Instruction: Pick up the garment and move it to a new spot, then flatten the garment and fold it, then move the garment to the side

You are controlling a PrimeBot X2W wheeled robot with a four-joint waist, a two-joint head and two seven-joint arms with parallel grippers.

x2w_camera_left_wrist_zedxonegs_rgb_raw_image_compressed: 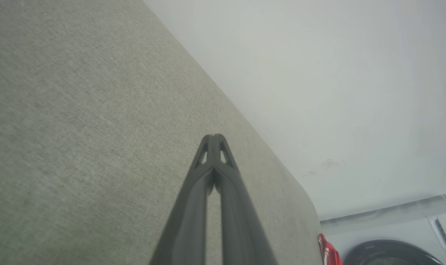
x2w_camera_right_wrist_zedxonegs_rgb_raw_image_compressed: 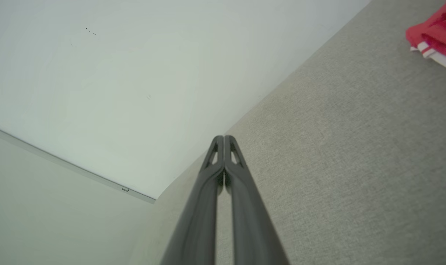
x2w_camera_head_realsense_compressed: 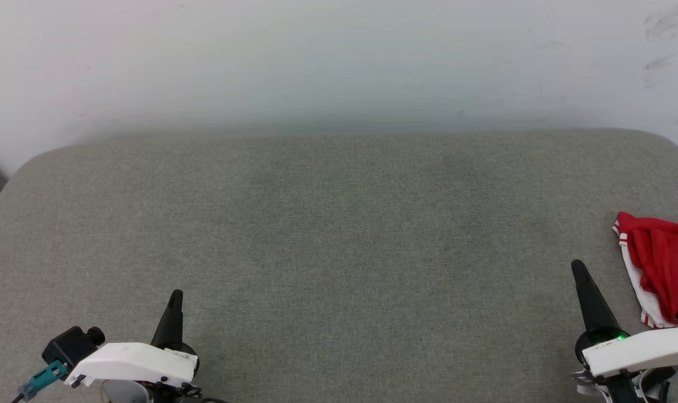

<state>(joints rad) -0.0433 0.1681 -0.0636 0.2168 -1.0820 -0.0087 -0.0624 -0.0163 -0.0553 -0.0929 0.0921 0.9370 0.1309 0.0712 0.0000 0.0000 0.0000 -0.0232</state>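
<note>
Grey surface (x2w_camera_head_realsense_compressed: 339, 235), red garment (x2w_camera_head_realsense_compressed: 664, 260) (bunched), white wall (x2w_camera_head_realsense_compressed: 339, 56)

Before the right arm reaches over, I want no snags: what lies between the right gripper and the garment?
Only bare grey upholstery: in the head view the right gripper sits apart from the garment, and the right wrist view shows the same.

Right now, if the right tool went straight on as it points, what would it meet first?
Probably the far edge of the grey surface, or the wall behind; depth unclear. The garment lies off that line.
</note>
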